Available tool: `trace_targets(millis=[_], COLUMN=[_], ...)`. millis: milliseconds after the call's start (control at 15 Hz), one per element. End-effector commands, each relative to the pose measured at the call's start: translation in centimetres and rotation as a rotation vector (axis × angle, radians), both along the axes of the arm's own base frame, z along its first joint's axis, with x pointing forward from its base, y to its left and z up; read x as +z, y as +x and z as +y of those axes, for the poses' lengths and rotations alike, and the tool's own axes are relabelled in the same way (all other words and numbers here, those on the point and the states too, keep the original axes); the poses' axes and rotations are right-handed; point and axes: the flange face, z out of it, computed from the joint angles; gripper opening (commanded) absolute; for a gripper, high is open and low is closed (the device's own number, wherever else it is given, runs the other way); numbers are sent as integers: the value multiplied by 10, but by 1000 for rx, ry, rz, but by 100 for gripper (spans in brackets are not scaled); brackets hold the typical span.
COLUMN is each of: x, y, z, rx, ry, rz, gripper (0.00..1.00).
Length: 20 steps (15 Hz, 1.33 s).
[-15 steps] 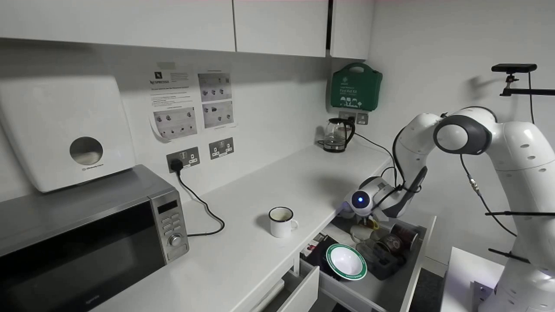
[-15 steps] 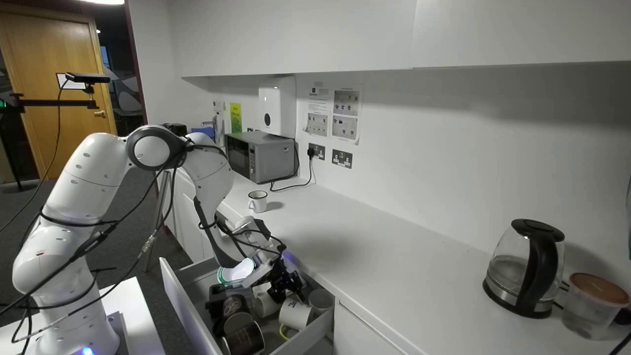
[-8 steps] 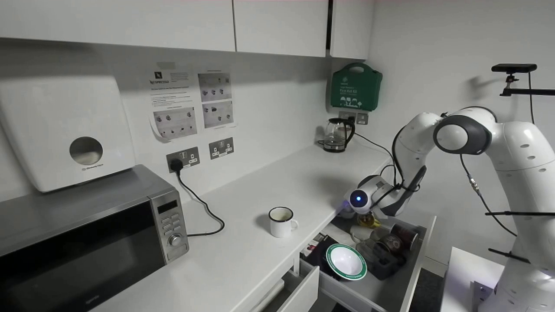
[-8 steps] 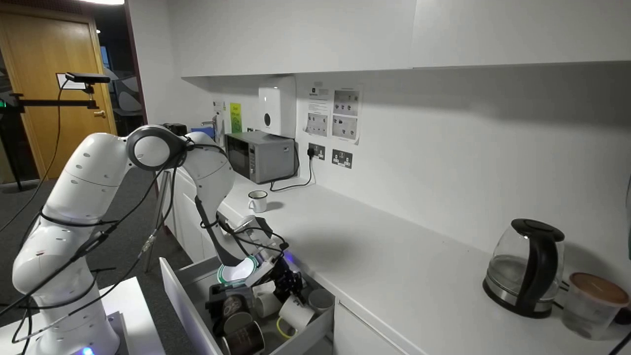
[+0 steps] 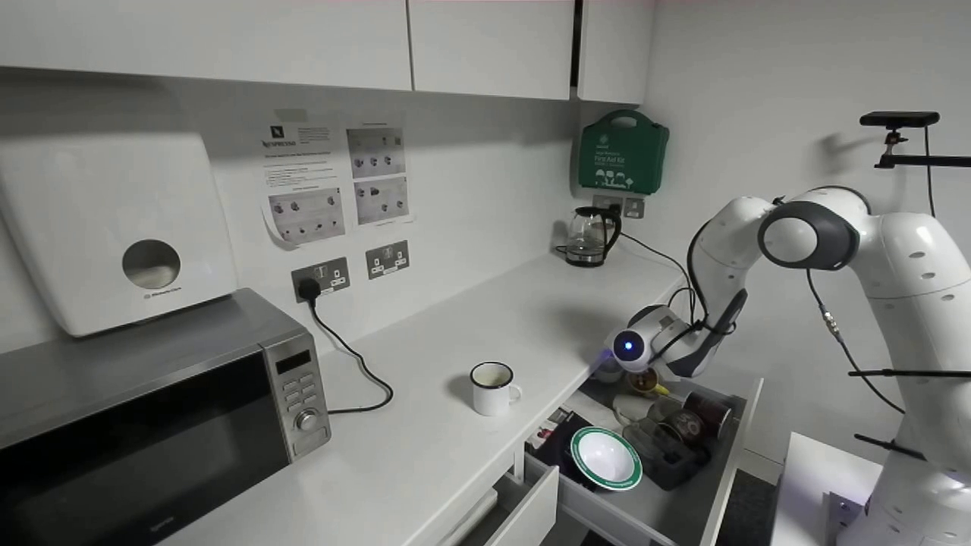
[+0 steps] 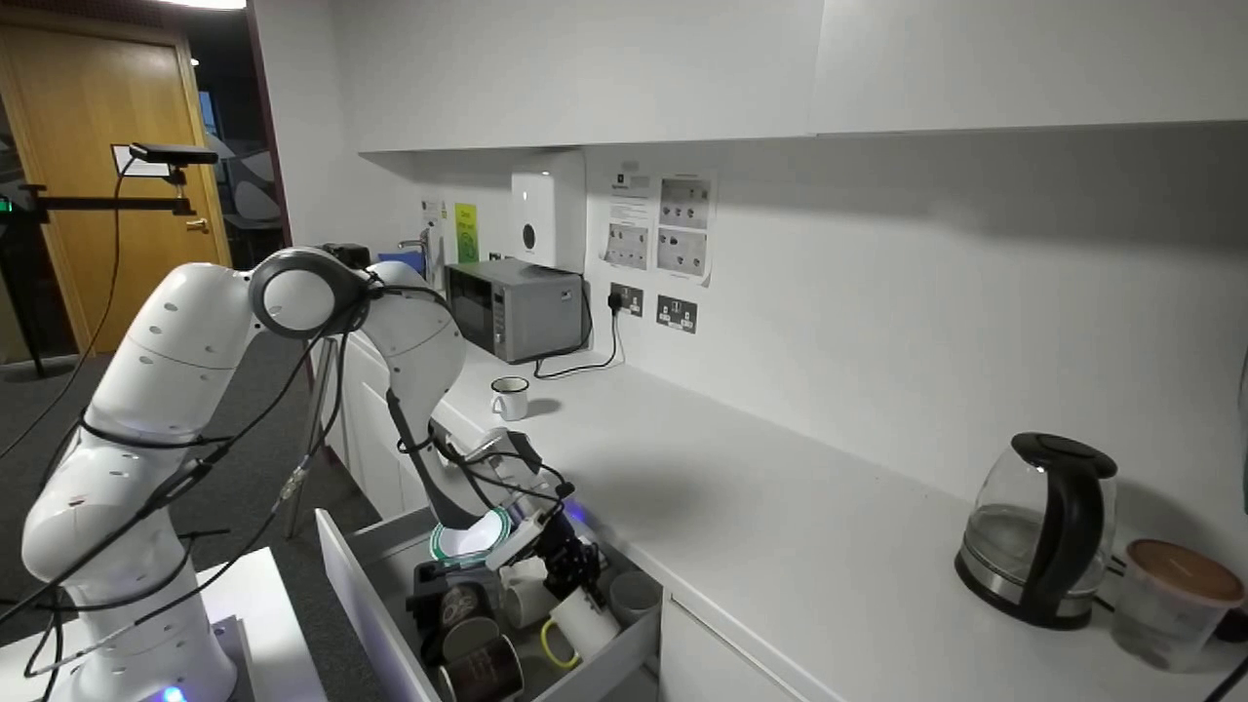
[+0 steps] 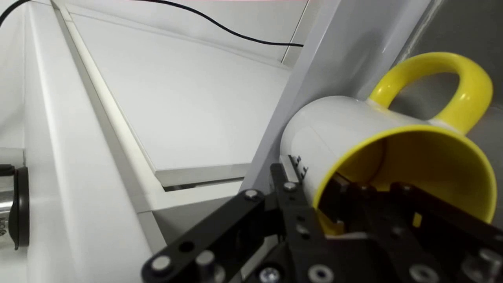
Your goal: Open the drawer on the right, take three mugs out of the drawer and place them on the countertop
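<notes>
Pinching mug (image 7: 334,122) — by rim (image 7: 428,129), near drawer wall (image 7: 338,51)

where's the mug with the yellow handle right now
The yellow-handled mug is in the open drawer: in an exterior view, tilted, just right of another white mug, with the gripper straddling its rim in the wrist view.

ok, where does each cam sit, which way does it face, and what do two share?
Wrist view: behind the pincer, looking past it into the drawer at the yellow-handled mug; of the robot, the pincer shows.
In an exterior view: near the microwave, facing along the countertop toward the kettle; arm shows, pincer mostly hidden.
In an exterior view: near the kettle, facing back toward the microwave and wooden door; arm and pincer show.
In both exterior views: drawer, kettle, microwave, white mug.
</notes>
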Motion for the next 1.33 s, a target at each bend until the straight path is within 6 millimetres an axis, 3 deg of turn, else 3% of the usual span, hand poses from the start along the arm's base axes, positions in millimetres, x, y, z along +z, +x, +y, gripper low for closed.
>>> trace_targets(millis=[0, 1267], x=[20, 104], y=[-3, -23], z=[-6, 3], rx=[-36, -292], ry=[-10, 184], rz=[-9, -175], gripper=[3, 3])
